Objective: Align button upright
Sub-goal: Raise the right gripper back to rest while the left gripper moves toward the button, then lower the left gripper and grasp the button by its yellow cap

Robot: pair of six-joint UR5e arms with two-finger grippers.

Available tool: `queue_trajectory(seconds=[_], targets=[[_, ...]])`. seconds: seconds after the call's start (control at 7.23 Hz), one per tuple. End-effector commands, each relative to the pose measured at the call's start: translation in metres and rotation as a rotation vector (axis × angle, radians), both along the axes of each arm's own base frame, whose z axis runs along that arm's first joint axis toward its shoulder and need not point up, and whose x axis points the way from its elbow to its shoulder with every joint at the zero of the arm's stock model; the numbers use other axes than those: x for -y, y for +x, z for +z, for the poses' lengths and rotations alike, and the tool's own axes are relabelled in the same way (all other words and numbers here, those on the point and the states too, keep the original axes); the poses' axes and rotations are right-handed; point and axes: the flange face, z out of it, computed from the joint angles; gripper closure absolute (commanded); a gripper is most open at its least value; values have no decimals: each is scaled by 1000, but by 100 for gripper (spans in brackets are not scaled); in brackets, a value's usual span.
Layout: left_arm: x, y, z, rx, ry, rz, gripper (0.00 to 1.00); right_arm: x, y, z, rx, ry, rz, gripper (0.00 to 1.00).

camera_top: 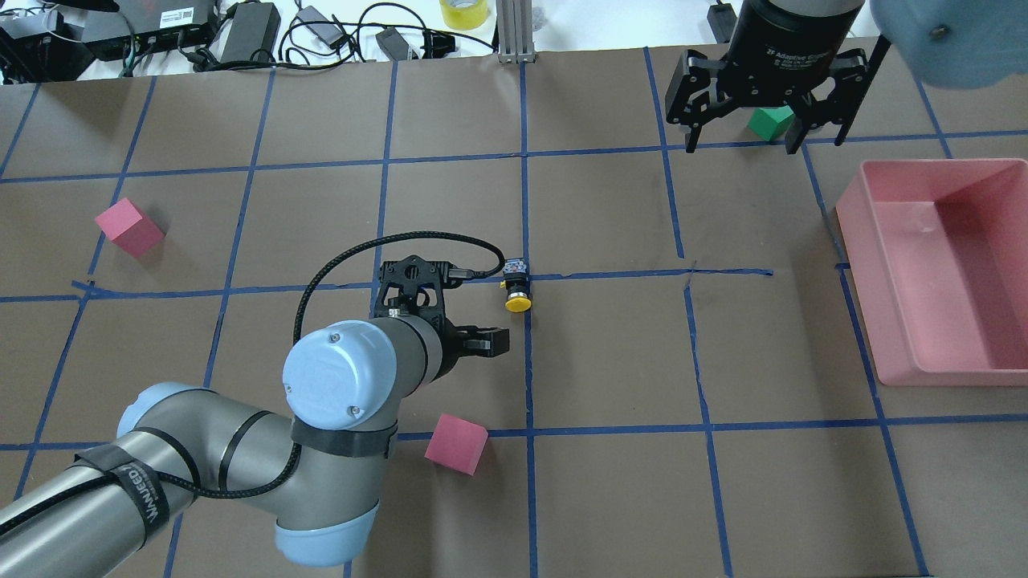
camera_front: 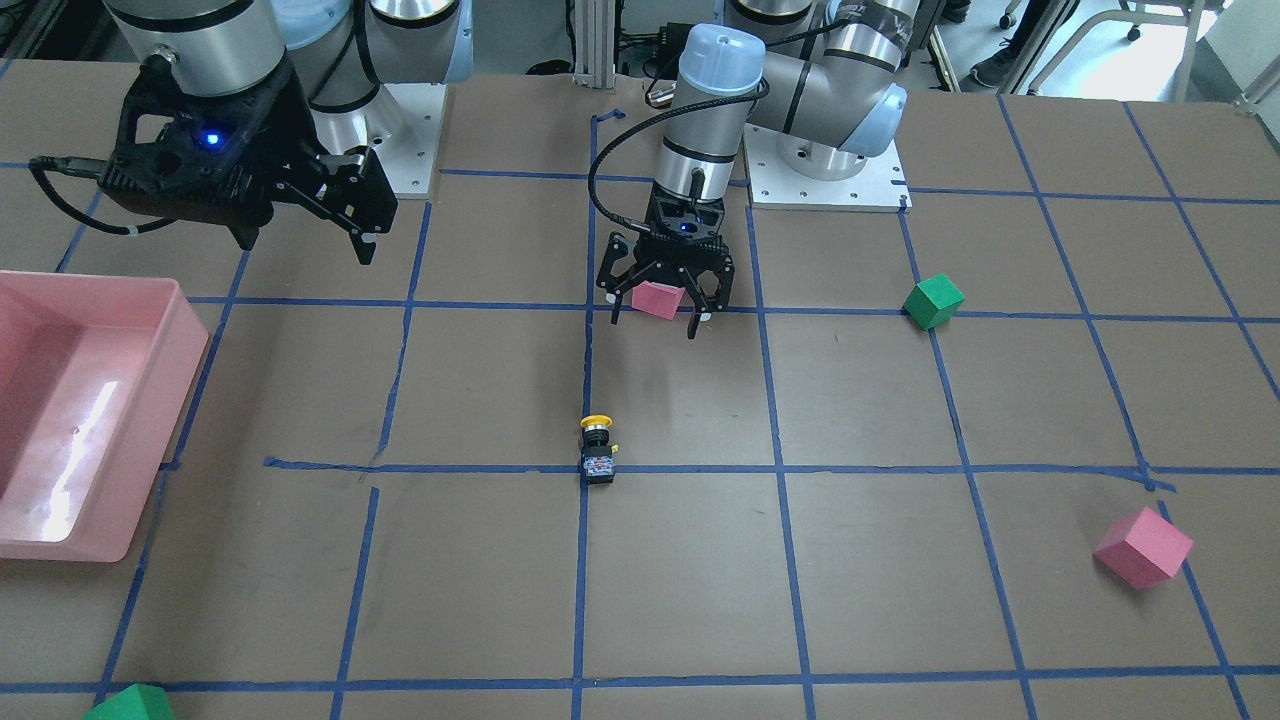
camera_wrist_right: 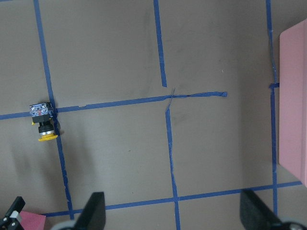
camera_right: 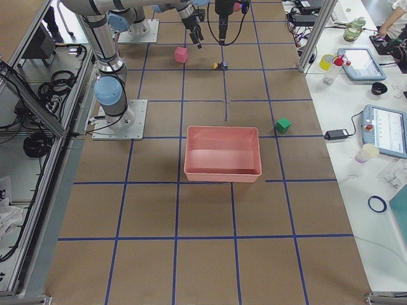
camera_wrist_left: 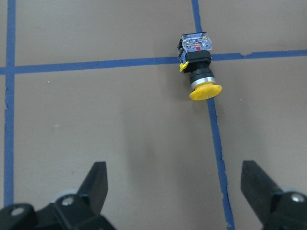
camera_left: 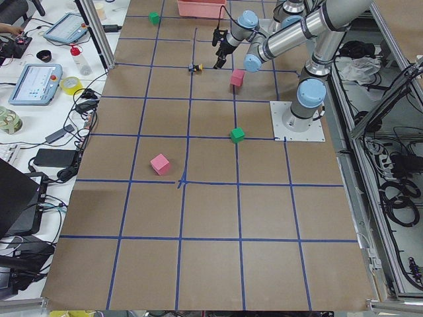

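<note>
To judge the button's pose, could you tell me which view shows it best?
Left wrist-mounted view: the button appears large and sharp, on its side. Overhead, front-facing and right wrist views show it small; side views, barely.

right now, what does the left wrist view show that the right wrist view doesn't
Only the left wrist: both fingers of the left gripper, open, and the button close up, yellow cap, black body, whitish base. Only the right wrist: the right gripper, open, the wall of the pink bin at right, a corner of a pink cube at lower left. Both: the button lying on its side by a blue tape crossing.
</note>
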Motion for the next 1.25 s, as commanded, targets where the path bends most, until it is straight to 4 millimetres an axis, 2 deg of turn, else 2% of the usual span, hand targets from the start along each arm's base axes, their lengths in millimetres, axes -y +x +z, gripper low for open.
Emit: queue_trajectory(seconds=[0.0, 0.42, 0.69, 1.11], targets=[[-2, -16, -14, 0, -36, 1, 2, 0, 0, -2, 1, 4, 1, 0], [2, -32, -39, -19, -44, 1, 8, 0, -1, -4, -2, 7, -1, 0], [21, -46, -47, -20, -42, -8, 8, 0, 1, -4, 4, 8, -1, 0], [39, -53, -64, 8, -32, 1, 8, 0, 1, -6, 5, 12, 1, 0]])
